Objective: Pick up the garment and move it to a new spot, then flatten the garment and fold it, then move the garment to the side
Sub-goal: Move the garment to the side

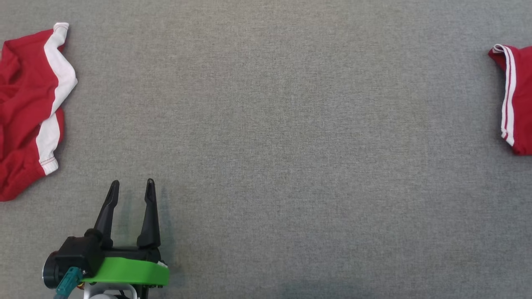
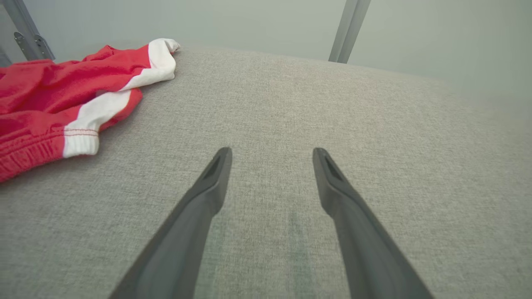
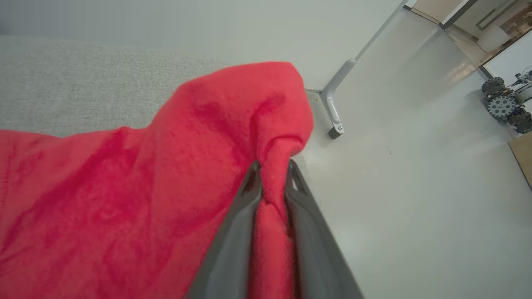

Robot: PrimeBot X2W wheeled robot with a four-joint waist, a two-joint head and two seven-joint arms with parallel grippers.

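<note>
Garment: soft red cloth, heaped at the right edge of the grey cloth-covered surface, close to the drop to the floor. One raised fold pinched between the fingers of the right gripper, jaws nearly together on the fabric. Probably the same piece as the red, white-striped edge at the right margin of the head view. Left gripper: jaws spread wide, nothing between them, on the near side, left of centre. Second red garment, white-banded: crumpled at far left, apart from the left gripper. Handling, by judgement: light, limp, not fragile; apt to sag, drag and slip from a thin pinch. Best taken by a thick fold or hem and lifted clear before carrying.
</note>
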